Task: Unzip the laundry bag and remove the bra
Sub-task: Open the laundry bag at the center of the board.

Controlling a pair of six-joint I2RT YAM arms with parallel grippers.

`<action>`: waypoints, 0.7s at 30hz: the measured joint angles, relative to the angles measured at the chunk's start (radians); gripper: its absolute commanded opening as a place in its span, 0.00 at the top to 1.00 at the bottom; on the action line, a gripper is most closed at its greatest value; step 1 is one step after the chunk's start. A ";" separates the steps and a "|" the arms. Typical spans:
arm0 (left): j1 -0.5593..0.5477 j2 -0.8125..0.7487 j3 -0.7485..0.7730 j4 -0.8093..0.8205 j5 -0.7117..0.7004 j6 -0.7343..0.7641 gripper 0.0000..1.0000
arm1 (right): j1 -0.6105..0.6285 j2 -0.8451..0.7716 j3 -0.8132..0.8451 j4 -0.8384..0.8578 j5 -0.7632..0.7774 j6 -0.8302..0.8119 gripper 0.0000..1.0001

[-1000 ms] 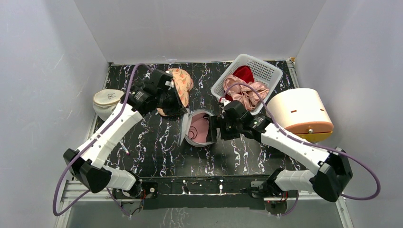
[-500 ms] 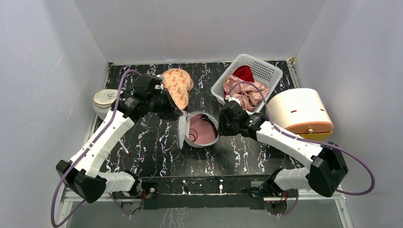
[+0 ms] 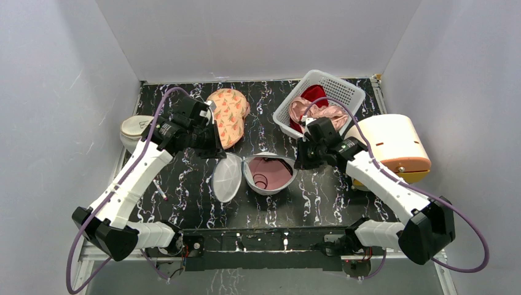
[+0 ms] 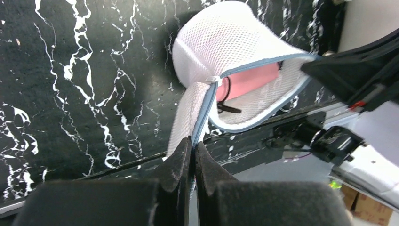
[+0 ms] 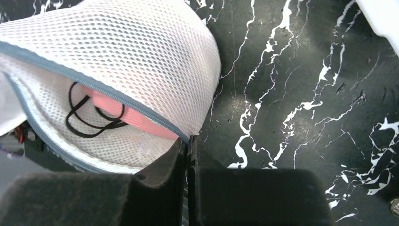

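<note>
On the surface (image 3: 332, 196), centre | laundry bag (image 4: 216, 42) lies unzipped, pink bra (image 5: 141, 123) inside | your left gripper (image 4: 193, 143) pinches the flap's zip edge | right gripper (image 5: 187, 142) clamps the opposite rim, spreading the mouth for access

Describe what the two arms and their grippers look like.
The left arm and right arm have white shells with black joint housings. A purple-grey cable loops along each. The left gripper and right gripper are black, with wedge-shaped fingers tapering to the tips.
</note>
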 measured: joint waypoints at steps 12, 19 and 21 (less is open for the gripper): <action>0.001 0.141 -0.090 0.085 0.032 0.203 0.92 | -0.047 0.200 0.150 -0.092 -0.230 -0.156 0.98; 0.002 0.177 -0.086 0.159 -0.046 0.319 0.54 | -0.047 0.214 0.151 -0.099 -0.219 -0.157 0.93; 0.003 0.171 -0.071 0.162 -0.100 0.348 0.47 | -0.047 0.203 0.147 -0.097 -0.212 -0.154 0.90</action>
